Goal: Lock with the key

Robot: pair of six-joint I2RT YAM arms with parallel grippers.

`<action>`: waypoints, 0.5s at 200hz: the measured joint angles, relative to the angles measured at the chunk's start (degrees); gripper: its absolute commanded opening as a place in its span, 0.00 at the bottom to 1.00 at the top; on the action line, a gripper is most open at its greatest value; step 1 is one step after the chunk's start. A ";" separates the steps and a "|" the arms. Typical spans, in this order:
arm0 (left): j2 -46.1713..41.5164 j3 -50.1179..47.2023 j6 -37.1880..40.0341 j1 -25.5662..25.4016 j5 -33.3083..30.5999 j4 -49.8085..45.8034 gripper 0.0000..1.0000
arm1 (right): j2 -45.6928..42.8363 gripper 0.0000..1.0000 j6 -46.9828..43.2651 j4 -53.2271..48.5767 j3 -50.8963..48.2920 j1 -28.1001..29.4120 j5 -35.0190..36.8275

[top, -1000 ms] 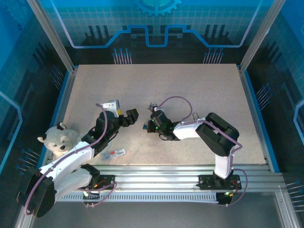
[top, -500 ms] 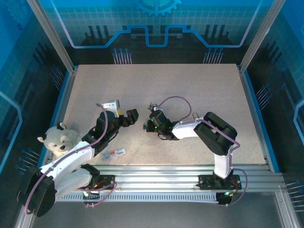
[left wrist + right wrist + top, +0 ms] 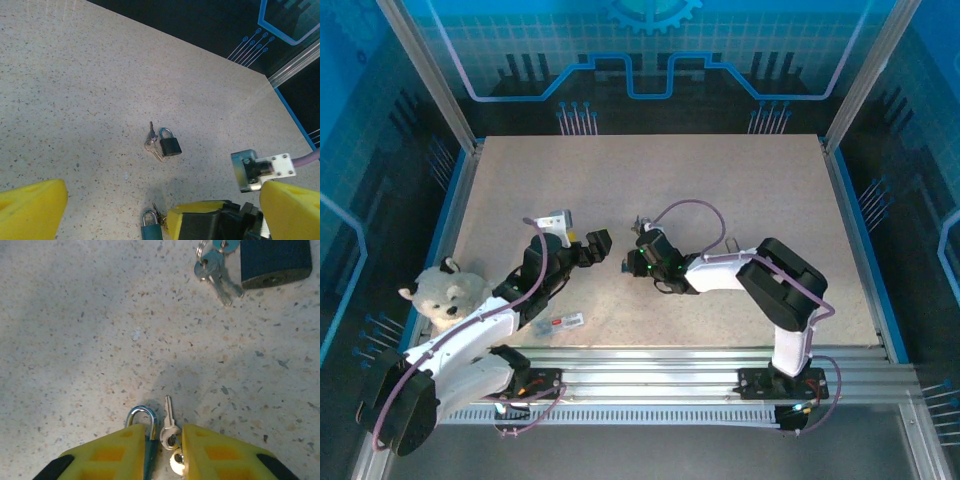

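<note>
a robotics lab cell: aluminium frame [image 3: 427,75], blue circuit-print walls [image 3: 740,40], speckled table [image 3: 720,190].

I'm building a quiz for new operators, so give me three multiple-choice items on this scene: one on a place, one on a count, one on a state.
1. Where is the plush bear?
A) at the table's left edge
B) between the two grippers
C) in the far right corner

2. How many padlocks lie on the table?
A) one
B) three
C) four

3. The left gripper is:
A) shut on a key
B) shut on a padlock
C) open

Answers:
1 A: the bear sits at the left edge.
2 B: there is a black padlock, a second padlock at the right gripper and a third beside the right arm.
3 C: its yellow fingers stand wide apart.
</note>
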 measured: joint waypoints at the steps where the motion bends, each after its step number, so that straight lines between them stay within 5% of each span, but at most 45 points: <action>1: 0.02 0.00 0.00 0.00 0.00 0.00 0.99 | -0.13 0.29 -0.09 -0.07 0.00 0.00 0.00; 100: 0.15 0.00 0.00 0.00 0.00 0.02 0.99 | -11.96 0.80 -6.49 -6.95 -0.17 0.04 3.67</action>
